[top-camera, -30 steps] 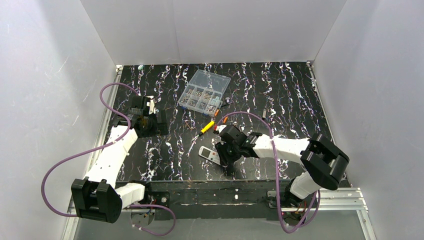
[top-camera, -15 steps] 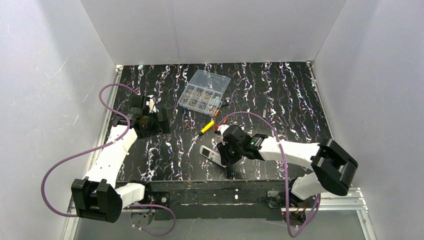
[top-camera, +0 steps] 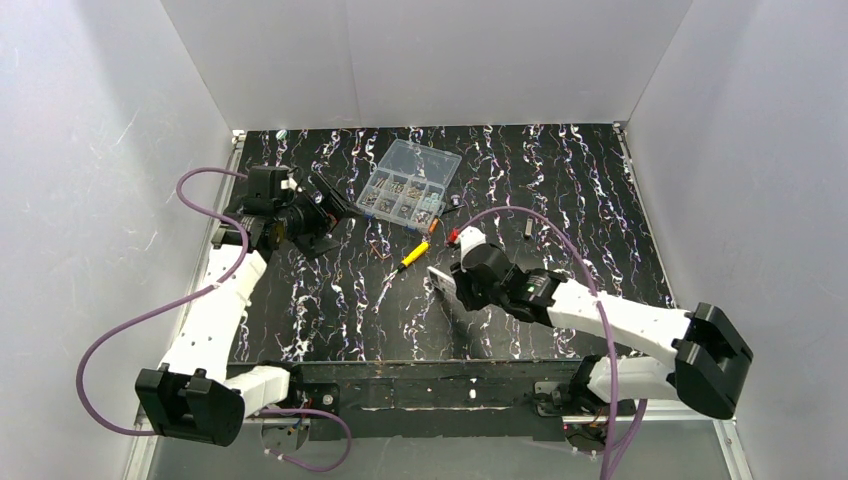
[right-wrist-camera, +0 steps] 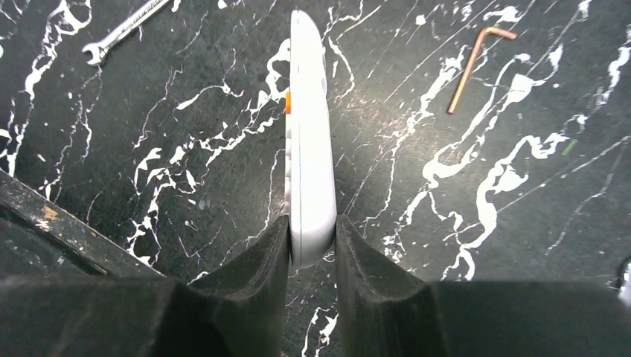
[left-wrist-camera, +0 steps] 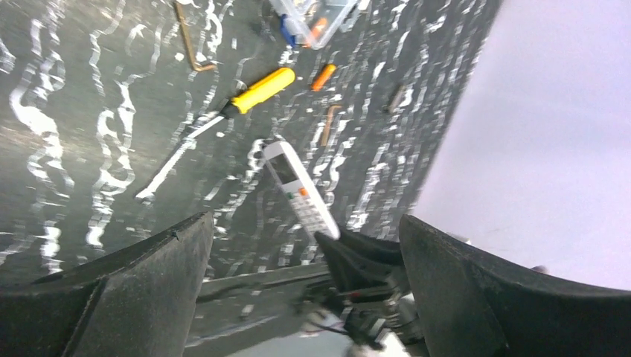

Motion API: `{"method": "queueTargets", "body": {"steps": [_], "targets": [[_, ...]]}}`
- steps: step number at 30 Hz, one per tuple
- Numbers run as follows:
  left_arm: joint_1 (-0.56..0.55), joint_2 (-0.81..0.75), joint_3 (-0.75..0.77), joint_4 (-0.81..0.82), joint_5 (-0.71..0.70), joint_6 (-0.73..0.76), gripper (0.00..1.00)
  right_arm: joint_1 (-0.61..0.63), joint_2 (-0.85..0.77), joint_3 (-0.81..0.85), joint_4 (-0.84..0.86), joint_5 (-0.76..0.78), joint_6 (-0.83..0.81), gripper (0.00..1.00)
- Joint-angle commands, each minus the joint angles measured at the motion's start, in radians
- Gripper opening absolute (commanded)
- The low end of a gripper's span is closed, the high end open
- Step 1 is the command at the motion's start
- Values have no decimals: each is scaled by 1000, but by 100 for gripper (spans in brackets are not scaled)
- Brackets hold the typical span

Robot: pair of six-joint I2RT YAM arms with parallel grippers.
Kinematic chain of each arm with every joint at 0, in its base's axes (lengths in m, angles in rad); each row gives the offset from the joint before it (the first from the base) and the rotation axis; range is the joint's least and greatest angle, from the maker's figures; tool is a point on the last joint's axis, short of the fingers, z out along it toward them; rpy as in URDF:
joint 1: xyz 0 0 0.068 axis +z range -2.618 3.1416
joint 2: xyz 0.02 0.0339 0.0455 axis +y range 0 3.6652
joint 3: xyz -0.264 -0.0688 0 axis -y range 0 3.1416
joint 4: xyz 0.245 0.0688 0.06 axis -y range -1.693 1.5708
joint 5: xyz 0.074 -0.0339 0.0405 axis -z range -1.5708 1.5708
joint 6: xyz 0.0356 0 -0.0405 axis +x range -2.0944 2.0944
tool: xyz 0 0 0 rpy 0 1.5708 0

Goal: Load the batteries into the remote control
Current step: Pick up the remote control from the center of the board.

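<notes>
Remote control [top-camera: 443,282] sits about mid-table in the top view, pinched at one end by the right gripper [top-camera: 458,285], just in front of the yellow-handled screwdriver [top-camera: 410,257]. The right arm is stretched long and low from its base toward the middle. The left arm is folded up at the far left, its left gripper [top-camera: 333,222] gaping wide with nothing in it.

Left wrist view is pretty blurry. You get the remote's face, screen and buttons, with its lower end hidden in the right claw. One orange battery [left-wrist-camera: 324,76] lies past the screwdriver's handle; can't pick out the second for sure. The clear box [left-wrist-camera: 312,15] is cut off by the top edge.

Right wrist view: the remote is edge-on, fingers [right-wrist-camera: 260,256] clamped on both sides, so the face is hidden. Can't tell if it's clear of the table [top-camera: 600,180]. A copper hex key [right-wrist-camera: 476,59] and a wrench [right-wrist-camera: 123,30], partly cropped, lie below.
</notes>
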Motion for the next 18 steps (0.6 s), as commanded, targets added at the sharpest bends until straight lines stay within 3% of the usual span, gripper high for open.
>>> {"method": "queueTargets", "body": {"steps": [1,18], "targets": [[-13,-15,-36,37,71,-239,95,10,-105,-10,76,70,-44,1],[-244,85,-104,126,44,-605,94,64,-342,-136,294,113,-296,1]]}}
